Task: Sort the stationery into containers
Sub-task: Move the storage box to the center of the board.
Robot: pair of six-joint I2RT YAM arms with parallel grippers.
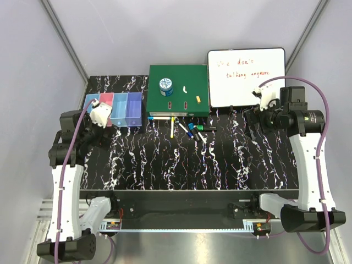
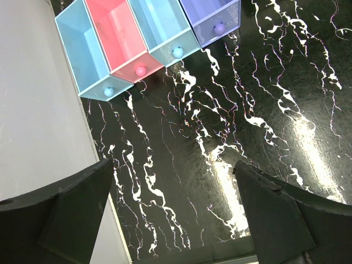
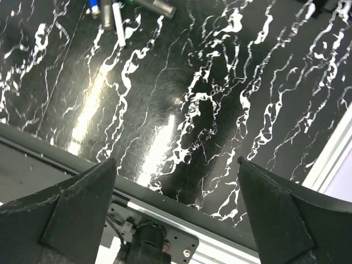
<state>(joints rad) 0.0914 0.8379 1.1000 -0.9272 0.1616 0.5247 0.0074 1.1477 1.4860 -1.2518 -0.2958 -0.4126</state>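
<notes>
Black marbled table (image 1: 165,165), pale grey walls (image 1: 27,66)

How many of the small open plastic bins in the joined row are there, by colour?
Light blue rectangular plastic bins: 2
Pink rectangular plastic bin: 1
Purple-blue rectangular plastic bin: 1
Total: 4

- This is looking like a robotics lab cell: plain white walls (image 1: 22,66) are closing in a black marbled table (image 1: 165,165).
- A left arm (image 1: 66,181) at 7 o'clock and a right arm (image 1: 311,165) at 5 o'clock are standing along a metal rail (image 1: 181,228).
- A whiteboard (image 1: 246,77) is lying at 1 o'clock.
</notes>
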